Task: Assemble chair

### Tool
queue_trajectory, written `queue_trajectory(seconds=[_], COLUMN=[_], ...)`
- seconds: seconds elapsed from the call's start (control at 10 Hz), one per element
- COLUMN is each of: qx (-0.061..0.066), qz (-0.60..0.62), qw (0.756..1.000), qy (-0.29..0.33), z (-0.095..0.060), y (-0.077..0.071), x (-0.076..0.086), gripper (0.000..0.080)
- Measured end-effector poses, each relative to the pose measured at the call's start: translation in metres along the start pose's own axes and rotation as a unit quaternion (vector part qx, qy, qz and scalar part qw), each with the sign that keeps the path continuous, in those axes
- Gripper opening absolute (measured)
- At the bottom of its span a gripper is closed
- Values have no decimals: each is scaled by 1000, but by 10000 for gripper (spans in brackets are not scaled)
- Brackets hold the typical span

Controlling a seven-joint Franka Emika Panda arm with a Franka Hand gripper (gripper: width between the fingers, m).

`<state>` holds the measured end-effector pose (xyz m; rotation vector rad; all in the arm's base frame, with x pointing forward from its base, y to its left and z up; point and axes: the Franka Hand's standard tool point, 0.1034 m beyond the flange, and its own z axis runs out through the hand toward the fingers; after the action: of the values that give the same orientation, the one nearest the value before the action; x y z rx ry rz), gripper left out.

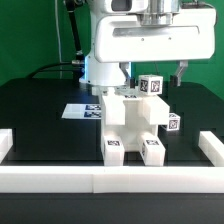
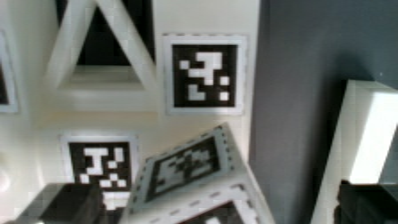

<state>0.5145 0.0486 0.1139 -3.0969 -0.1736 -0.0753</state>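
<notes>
Judging from the layout, the step in hand is taken to be the fitting of an upper part onto the small white blocky plastic chair point(image 1: 135, 125), which is stood mid-table behind the long white border wall point(image 1: 110, 178). The two-finger gripper point(image 1: 152, 72) is held just above its top; the jaws are spread. Careful alignment with the hard, matte, square-edged blocks and their black-and-white square tags point(image 2: 205, 72) is judged to be called for next.
</notes>
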Motion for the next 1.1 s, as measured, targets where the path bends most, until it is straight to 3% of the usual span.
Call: queue_trajectory(seconds=[0.4, 0.5, 0.6, 0.7, 1.1], qx=[-3, -3, -3, -3, -3], qz=[-58, -58, -52, -46, 48], qw=[998, 998, 999, 999, 999], qy=[-1, -1, -1, -2, -1], z=[0, 0, 1, 1, 1], y=[2, 2, 2, 2, 2], x=[0, 0, 0, 0, 0], gripper=[617, 439, 439, 278, 280])
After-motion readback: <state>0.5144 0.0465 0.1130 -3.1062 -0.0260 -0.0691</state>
